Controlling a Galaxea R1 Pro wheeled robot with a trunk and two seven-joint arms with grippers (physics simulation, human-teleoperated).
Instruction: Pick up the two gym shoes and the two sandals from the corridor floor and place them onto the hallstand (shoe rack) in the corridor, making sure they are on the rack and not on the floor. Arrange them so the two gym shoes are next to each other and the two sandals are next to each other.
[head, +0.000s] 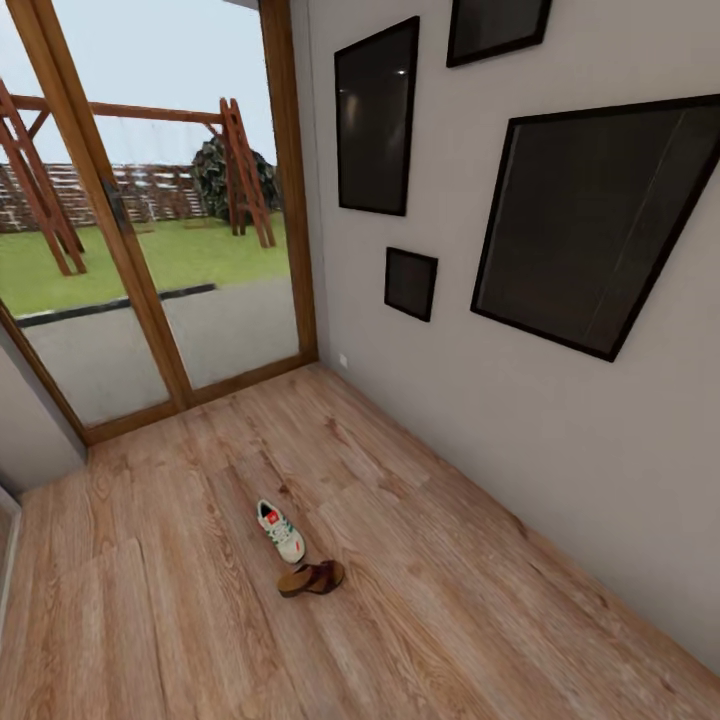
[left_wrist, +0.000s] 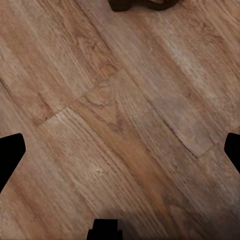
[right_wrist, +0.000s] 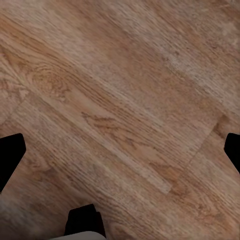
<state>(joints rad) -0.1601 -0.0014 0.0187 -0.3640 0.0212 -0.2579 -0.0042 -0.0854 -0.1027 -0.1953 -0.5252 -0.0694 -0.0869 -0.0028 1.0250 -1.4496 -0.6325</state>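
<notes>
Looking down the corridor floor (head: 420, 560), I see bare planks running to the glass door (head: 150, 250) and the picture-hung wall (head: 560, 380). One gym shoe (head: 281, 530) lies mid-floor, its long axis pointing toward the door; one sandal (head: 311, 578) lies crosswise, touching the shoe's near end. My left gripper (left_wrist: 120, 150) points at the planks, its fingers spread wide with nothing between, the sandal's edge ahead of them. My right gripper (right_wrist: 120, 150) is equally spread over bare wood, so I judge the left nearer.

Home corridor: wood-plank floor (head: 420, 600), grey wall with dark picture frames (head: 590, 220) at 2 o'clock, timber-framed glass door (head: 150, 250) at 11 o'clock facing a lawn (head: 180, 255).
</notes>
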